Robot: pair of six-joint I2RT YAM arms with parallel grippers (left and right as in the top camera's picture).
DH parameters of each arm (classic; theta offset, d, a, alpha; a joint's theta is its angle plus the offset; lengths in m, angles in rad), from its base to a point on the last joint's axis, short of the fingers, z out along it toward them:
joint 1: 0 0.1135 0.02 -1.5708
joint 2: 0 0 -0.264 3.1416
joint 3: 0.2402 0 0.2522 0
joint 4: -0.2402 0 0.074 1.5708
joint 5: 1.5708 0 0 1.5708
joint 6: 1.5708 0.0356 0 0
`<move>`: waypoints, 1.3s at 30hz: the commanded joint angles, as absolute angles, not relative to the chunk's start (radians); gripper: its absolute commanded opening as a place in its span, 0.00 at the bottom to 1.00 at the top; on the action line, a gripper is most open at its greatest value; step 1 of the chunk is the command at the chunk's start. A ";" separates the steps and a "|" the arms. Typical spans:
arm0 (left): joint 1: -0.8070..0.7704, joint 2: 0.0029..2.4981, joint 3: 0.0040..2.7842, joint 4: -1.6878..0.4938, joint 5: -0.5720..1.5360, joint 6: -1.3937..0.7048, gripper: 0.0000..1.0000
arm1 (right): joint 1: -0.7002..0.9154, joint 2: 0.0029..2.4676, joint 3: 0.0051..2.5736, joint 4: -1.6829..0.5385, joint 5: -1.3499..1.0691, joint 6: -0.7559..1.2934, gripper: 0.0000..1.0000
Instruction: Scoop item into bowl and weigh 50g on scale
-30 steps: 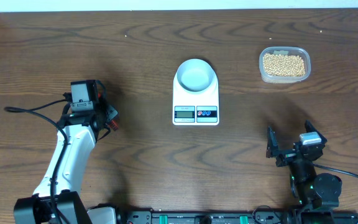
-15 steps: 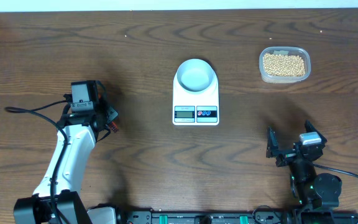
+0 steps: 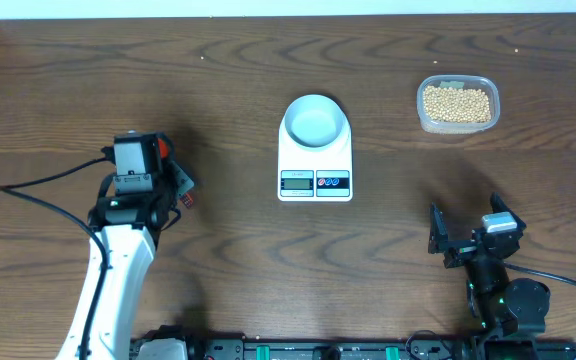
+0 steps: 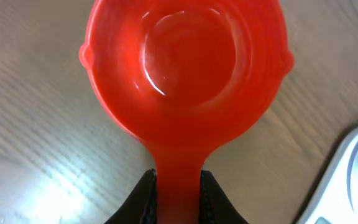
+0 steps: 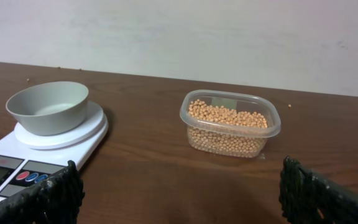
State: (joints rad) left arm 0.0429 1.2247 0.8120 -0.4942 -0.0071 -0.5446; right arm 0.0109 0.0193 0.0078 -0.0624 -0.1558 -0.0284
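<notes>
Left gripper point(image 4: 178, 186) clamped on empty red scoop point(image 4: 185, 68), right gripper point(image 5: 179, 193) released; bowl point(image 3: 315, 122) on scale point(image 3: 315, 182) empty, soybeans point(image 3: 456, 103) in tub point(image 3: 423, 118) at table's far-right corner, scooping not started.

No writing can be read, not even on the scale point(image 3: 314, 163).

So up close it's mostly a glossy red round plastic scoop point(image 4: 185, 62), cup side facing the camera, with a bright highlight curving around the inside. There's a little nub on each side of the rim. Its flat handle runs straight down into the left gripper point(image 4: 178, 180), pinched between the two black fingers point(image 4: 143, 196), one pressed against each edge. Underneath is a brown wood-grain surface point(image 4: 36, 137), kinda washed out by glare. Bottom right corner there's a pale white-grey rounded edge point(image 4: 353, 180) poking in; can't tell what it is.
</notes>
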 commanded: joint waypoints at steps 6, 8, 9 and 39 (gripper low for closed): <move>-0.020 1.214 0.944 -0.641 -0.071 -0.556 0.07 | 0.018 0.020 0.007 -0.067 -0.148 -0.015 0.99; -0.027 1.214 0.968 -0.669 -0.070 -0.587 0.07 | 0.018 0.020 0.007 -0.067 -0.148 -0.015 0.99; -0.031 1.214 0.980 -0.683 -0.071 -0.598 0.07 | 0.018 0.020 0.007 -0.067 -0.149 -0.015 0.99; -0.226 1.214 1.091 -0.739 -0.026 -0.881 0.07 | 0.018 0.020 0.007 -0.048 -0.404 0.937 0.99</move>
State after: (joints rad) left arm -0.2211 1.2213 1.0611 -0.7368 -0.0422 -0.8433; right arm 0.0109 0.0193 0.0078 -0.0460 -0.3408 0.9245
